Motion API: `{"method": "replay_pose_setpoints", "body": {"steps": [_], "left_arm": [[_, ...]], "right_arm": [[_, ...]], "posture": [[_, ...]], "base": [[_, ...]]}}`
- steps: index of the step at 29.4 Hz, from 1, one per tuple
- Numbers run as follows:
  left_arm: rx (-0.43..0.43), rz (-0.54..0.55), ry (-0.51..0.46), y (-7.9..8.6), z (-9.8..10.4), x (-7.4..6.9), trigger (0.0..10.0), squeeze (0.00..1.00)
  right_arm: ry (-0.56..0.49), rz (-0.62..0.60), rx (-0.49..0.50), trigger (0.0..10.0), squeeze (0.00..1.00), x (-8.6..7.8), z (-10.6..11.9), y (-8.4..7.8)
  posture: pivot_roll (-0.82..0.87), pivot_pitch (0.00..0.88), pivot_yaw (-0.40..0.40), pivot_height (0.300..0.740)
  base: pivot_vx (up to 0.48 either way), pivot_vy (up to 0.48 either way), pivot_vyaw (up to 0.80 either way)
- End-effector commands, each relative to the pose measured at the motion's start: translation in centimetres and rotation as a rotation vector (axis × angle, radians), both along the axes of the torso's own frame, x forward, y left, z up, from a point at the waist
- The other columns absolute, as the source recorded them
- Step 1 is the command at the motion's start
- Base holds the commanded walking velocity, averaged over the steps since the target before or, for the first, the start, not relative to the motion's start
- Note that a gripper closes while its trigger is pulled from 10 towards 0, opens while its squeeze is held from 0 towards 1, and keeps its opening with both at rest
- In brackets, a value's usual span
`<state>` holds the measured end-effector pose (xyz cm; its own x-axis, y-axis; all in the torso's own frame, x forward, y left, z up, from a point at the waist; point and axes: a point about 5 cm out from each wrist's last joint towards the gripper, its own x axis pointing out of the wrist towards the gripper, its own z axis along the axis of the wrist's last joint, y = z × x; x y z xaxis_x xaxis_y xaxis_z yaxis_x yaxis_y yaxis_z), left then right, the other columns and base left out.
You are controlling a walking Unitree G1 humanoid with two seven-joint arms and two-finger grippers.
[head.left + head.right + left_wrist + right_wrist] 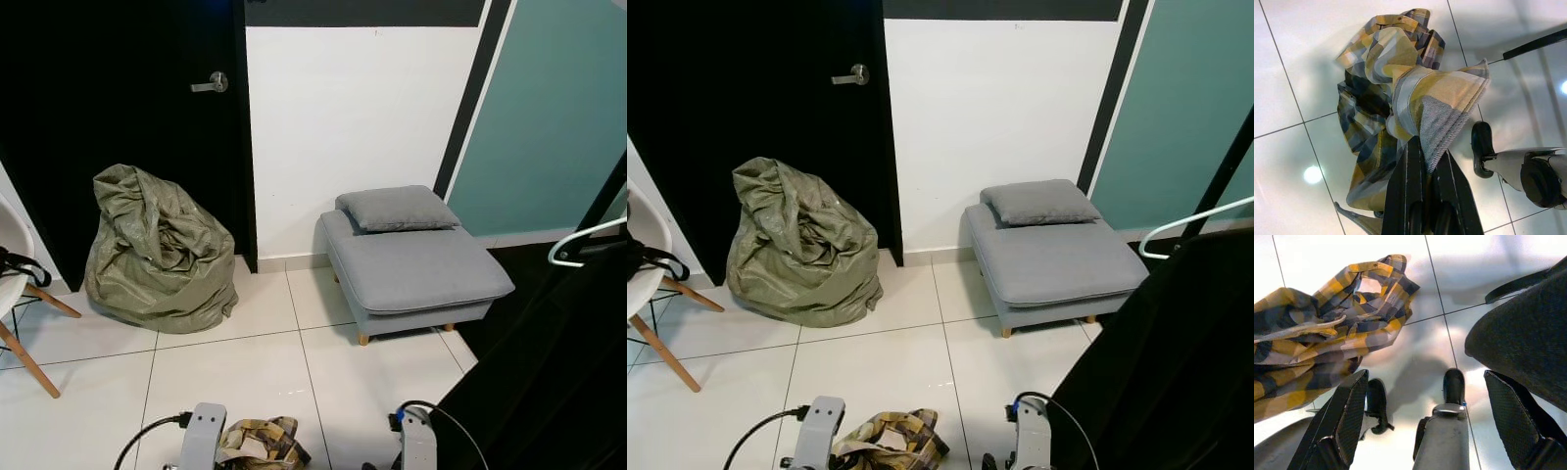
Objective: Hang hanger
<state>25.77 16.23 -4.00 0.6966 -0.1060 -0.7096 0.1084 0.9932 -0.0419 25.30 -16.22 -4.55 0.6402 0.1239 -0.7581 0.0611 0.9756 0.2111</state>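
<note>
left tool [1422, 161] clamps a plaid shirt [1396, 98]; right tool [1432, 416] spread wide.

Green sack [160, 250] beside grey footstool [416, 264].

left gripper [1422, 161] clamped; right gripper [1430, 396] spread

A sack [160, 250] sits against the door [118, 117] on my left, a footstool [411, 264] to its right, a hanger [586, 242] at far right.
</note>
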Motion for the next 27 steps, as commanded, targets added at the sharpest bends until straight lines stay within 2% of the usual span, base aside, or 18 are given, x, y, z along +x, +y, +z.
{"method": "replay_pose_setpoints", "body": {"steps": [1, 27], "left_arm": [[-0.002, 0.002, 0.026, 0.08, -0.3, -0.34, 10.0, 0.0], [0.008, -0.004, 0.024, 0.06, -0.2, -0.17, 10.0, 0.0]], "right_arm": [[0.024, -0.011, 0.018, 10.0, 0.0, -0.57, -0.43, 0.19], [0.009, 0.003, -0.003, 10.0, 0.0, -0.29, -0.23, 0.12]], "posture": [[0.07, 0.092, -0.007, 0.74], [0.07, 0.066, -0.014, 0.74]], "base": [[0.0, 0.0, 0.0], [0.0, 0.0, 0.0]]}}
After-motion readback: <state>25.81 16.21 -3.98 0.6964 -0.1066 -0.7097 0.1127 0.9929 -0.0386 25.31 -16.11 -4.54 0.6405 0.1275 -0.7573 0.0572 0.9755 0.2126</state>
